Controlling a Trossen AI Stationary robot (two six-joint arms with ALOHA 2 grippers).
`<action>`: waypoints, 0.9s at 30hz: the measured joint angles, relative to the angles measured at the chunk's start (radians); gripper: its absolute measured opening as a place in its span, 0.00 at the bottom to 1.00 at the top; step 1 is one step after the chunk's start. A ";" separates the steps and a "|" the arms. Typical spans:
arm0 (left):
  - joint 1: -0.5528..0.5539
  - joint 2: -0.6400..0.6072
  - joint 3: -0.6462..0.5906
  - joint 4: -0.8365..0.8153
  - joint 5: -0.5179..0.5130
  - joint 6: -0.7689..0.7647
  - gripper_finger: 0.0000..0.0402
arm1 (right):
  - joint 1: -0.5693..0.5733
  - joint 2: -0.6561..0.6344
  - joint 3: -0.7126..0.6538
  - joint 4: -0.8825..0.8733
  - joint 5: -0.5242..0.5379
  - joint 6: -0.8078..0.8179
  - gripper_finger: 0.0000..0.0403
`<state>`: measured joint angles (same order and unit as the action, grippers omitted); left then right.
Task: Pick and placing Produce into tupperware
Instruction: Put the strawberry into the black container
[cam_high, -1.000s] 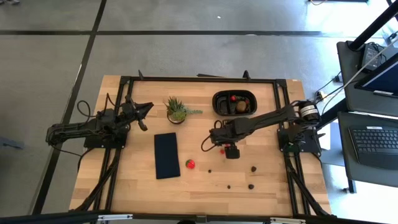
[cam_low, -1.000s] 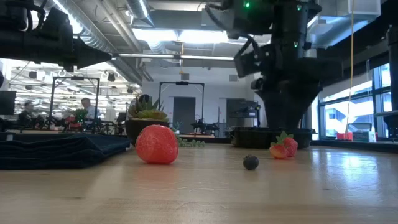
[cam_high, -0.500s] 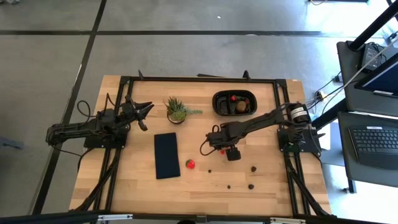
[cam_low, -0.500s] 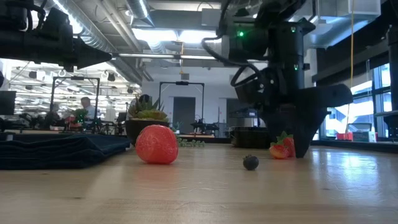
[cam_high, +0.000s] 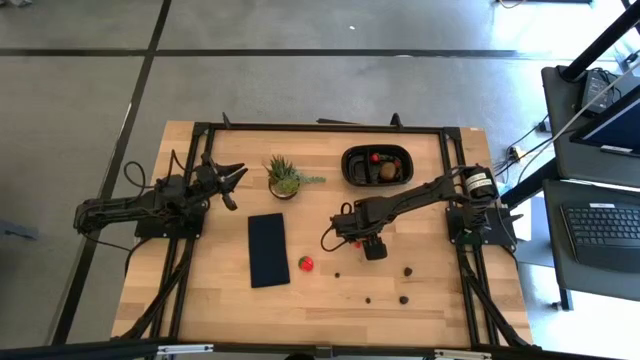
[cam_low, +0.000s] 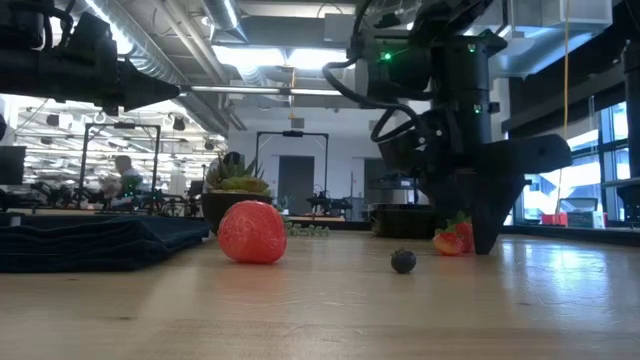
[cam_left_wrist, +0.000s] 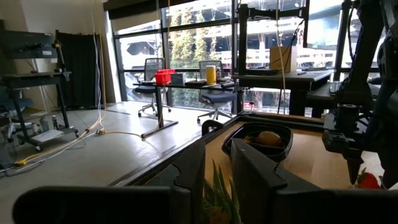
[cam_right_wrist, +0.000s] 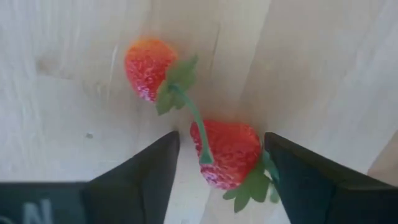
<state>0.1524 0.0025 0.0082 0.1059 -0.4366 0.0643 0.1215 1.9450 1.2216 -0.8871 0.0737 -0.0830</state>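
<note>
A pair of red strawberries (cam_right_wrist: 186, 112) joined by a green stem lies on the table's middle. My right gripper (cam_right_wrist: 217, 158) points down over it and is open, one finger on each side of the nearer strawberry (cam_right_wrist: 227, 152), low beside it (cam_low: 455, 238) in the low view. A single strawberry (cam_high: 306, 263) and several tiny dark berries (cam_high: 404, 299) lie toward the near edge. The black oval tupperware (cam_high: 352, 160) stands at the far side with a red piece and a brownish piece (cam_high: 387, 171) inside. My left gripper (cam_high: 232, 178) waits at the left, slightly open and empty. My right gripper comes from above, pointing down, with a finger on each side of the nearer strawberry of the pair, which lies on the table. One finger (cam_right_wrist: 292, 174) stands right at the leaves (cam_right_wrist: 264, 168); whether it touches them I cannot tell.
A spiky green potted plant (cam_high: 284, 177) stands left of the tupperware. A flat dark rectangular pad (cam_high: 268, 249) lies left of the single strawberry. A dark berry (cam_low: 403, 261) sits just in front of the right gripper.
My right gripper has come down onto the strawberry pair, from well above the table to fingertips at table level beside the fruit. The fruit has not moved.
</note>
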 joint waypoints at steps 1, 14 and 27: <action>0.000 0.000 0.000 0.000 0.000 0.000 0.18 | 0.000 0.000 0.000 0.000 -0.001 0.000 0.56; 0.000 0.000 0.000 0.000 0.000 0.000 0.10 | -0.001 -0.001 -0.001 -0.026 -0.009 0.046 0.33; 0.000 0.000 0.000 0.000 -0.001 0.000 0.05 | -0.159 -0.186 -0.005 -0.127 0.015 0.217 0.35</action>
<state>0.1524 0.0021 0.0082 0.1062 -0.4374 0.0639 -0.0370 1.7590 1.2167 -1.0136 0.0883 0.1337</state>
